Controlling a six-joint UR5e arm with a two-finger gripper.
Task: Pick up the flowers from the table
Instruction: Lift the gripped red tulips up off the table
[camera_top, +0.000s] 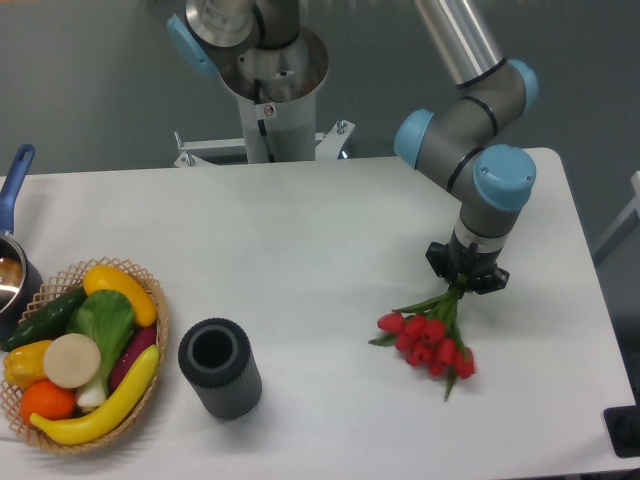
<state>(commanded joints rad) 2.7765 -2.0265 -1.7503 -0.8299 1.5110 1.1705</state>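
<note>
The flowers (428, 342) are a small bunch of red tulip buds with green stems and leaves, at the right of the white table (300, 260). The buds lie on or just above the tabletop and the stems run up and to the right. My gripper (465, 283) points down over the stem end and is shut on the stems. The fingertips are mostly hidden by the black gripper body.
A wicker basket of vegetables (80, 355) stands at the front left. A dark grey cylindrical cup (219, 367) stands beside it. A pot with a blue handle (14, 250) is at the left edge. The arm's base (270, 80) is at the back.
</note>
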